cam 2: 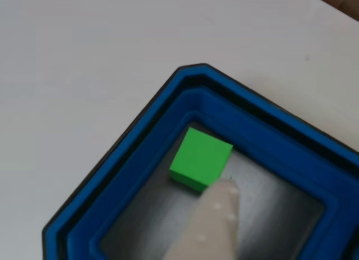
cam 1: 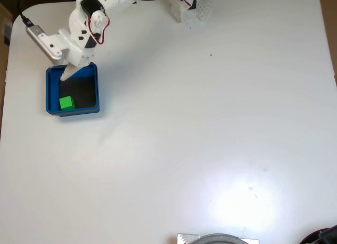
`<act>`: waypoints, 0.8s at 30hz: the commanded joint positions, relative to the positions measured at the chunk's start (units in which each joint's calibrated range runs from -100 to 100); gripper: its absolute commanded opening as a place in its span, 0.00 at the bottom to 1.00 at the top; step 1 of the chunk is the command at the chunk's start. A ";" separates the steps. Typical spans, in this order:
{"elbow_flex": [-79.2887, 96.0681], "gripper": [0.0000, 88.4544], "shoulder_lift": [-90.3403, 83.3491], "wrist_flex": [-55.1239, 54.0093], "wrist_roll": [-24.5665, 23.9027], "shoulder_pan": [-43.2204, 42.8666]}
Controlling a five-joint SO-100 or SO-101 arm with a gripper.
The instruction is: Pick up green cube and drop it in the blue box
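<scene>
The green cube [cam 1: 66, 103] lies loose on the dark floor of the blue box [cam 1: 50, 91], in the box's lower left corner in the fixed view. My gripper [cam 1: 71, 75] hangs over the upper part of the box, apart from the cube, with nothing held. In the other view the green cube [cam 2: 201, 159] sits inside the blue box [cam 2: 263, 136] near a wall. One white finger [cam 2: 216, 226] reaches up from the bottom edge, its tip just beside the cube. No second finger shows there, so the jaws appear open.
The white arm [cam 1: 100, 12] reaches in from its base [cam 1: 184, 7] at the top edge of the white table [cam 1: 210, 123]. A grey camera [cam 1: 42, 39] sticks out from the wrist. A dark round object [cam 1: 218, 240] sits at the bottom edge.
</scene>
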 commanded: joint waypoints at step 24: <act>39.31 0.02 -45.39 -0.93 0.15 -0.41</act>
